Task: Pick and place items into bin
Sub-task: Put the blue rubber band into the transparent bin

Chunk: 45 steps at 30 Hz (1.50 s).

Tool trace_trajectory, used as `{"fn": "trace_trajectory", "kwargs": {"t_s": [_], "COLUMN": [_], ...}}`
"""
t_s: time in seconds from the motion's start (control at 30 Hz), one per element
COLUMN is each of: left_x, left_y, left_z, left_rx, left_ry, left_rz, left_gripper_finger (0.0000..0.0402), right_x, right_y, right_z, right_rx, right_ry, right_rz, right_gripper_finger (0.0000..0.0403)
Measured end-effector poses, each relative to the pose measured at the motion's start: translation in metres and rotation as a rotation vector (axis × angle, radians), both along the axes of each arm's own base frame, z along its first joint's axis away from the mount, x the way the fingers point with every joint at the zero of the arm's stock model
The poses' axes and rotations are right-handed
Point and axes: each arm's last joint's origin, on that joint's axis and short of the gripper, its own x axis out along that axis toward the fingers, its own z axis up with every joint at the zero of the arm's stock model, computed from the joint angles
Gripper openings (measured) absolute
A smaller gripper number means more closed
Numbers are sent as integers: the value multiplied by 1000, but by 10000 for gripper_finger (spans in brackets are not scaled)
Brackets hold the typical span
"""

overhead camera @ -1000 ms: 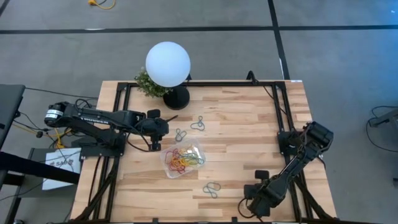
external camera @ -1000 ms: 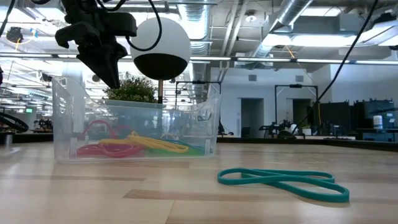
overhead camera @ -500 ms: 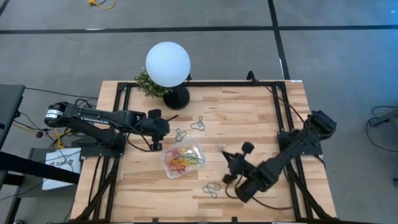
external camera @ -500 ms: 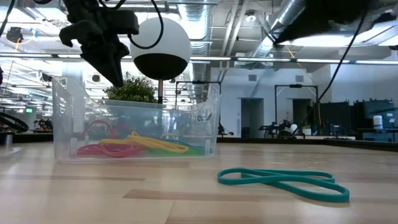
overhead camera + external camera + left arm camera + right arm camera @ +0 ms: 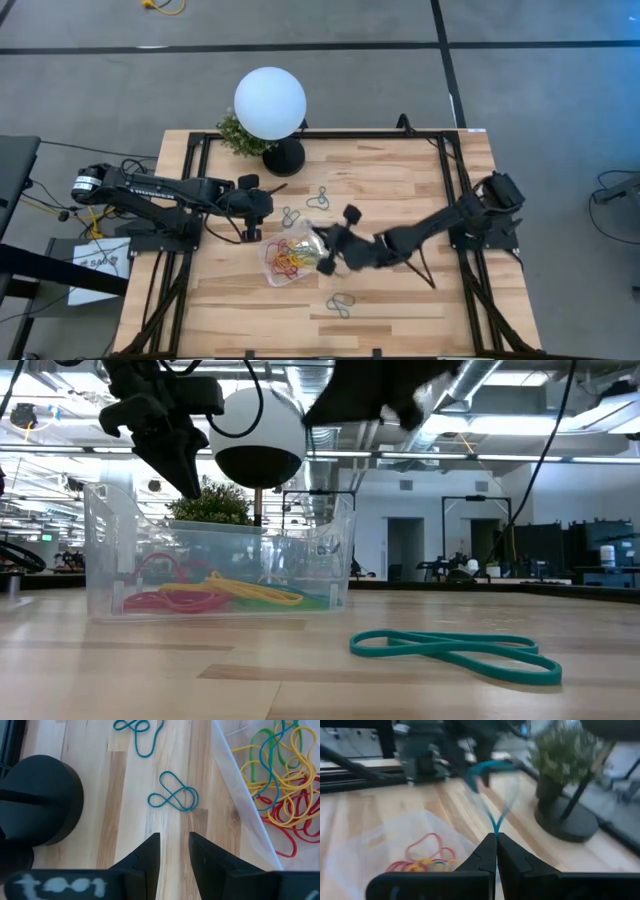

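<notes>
Above the clear bin (image 5: pixel 293 256), the right pincer (image 5: pixel 326 252) is stretched far across the worktop (image 5: pixel 400 190), its arm reaching from the right edge toward the middle. In the right wrist view its fingers (image 5: pixel 485 857) are pressed together and pinch a teal loop (image 5: pixel 492 795), which hangs blurred over the bin's open side. The bin lies a little left of the worktop's middle and holds a tangle of red, yellow, green and blue loops (image 5: pixel 275 785).

The left pincer (image 5: pixel 252 226) is just beside the bin's left wall, the arm lying flat from the left edge. Its fingers (image 5: pixel 150 857) are slightly apart and hold nothing; they point down at bare wood.

The left wrist view shows clearly a teal figure-eight loop (image 5: pixel 174 796) just before these fingers, another loop (image 5: pixel 137 730) farther on, and the black lamp base (image 5: pixel 40 797). The low view shows one more teal loop (image 5: pixel 455 653) lying flat near the front edge. The white globe lamp (image 5: pixel 270 103) and a small plant (image 5: pixel 240 136) stand at the far edge. A white label with "540" (image 5: pixel 98 262) lies beside the left arm.
</notes>
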Motion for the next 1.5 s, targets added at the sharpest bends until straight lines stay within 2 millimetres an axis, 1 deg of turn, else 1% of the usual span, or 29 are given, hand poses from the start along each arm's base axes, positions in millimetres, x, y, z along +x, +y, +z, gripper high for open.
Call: {"fn": "trace_trajectory", "kwargs": {"t_s": [0.1, 0.13, 0.2, 0.23, 0.37, 0.53, 0.8, 0.9, 1.03, 1.17, 1.27, 1.37, 1.5], "left_x": [0, 0, 0, 0, 0, 0, 0, 0, 1, 4, 8, 19, 37], "left_y": [0, 0, 0, 0, 0, 0, 0, 0, 1, 9, 17, 25, 36], "left_z": [0, 0, 0, 0, 0, 0, 0, 0, 1, 1, -4, -16, -41], "left_rx": [0, 0, 0, 0, -4, -10, -28, -28, -21, -5, -53, -125, -122], "left_ry": [0, 0, -1, -1, -3, -7, -15, -15, -27, -62, -48, -14, 46], "left_rz": [0, 0, 0, 0, 9, 20, 53, 53, 75, 147, 159, 128, 95], "left_gripper_finger": [93, 93, 93, 93, 93, 93, 93, 93, 93, 93, 93, 93, 93], "right_x": [7, 9, 15, 17, 23, 26, 30, 30, 30, 35, 39, 40, 26], "right_y": [-13, -15, -15, -16, -19, -23, -26, -25, -25, -16, 1, 22, 50], "right_z": [-1, 0, -6, -11, -31, -46, -41, -40, -31, -18, 0, 18, 42], "right_rx": [94, 135, 213, 226, 221, 207, 163, 161, 168, 175, 203, 224, 206], "right_ry": [-10, -20, -24, -1, 51, 94, 91, 91, 60, 30, -25, -46, 33], "right_rz": [36, 72, 155, 177, 166, 141, 148, 148, 152, 174, 242, 354, 467], "right_gripper_finger": [1, 1, 1, 1, 1, 8, 59, 72, 77, 77, 77, 77, 77]}}
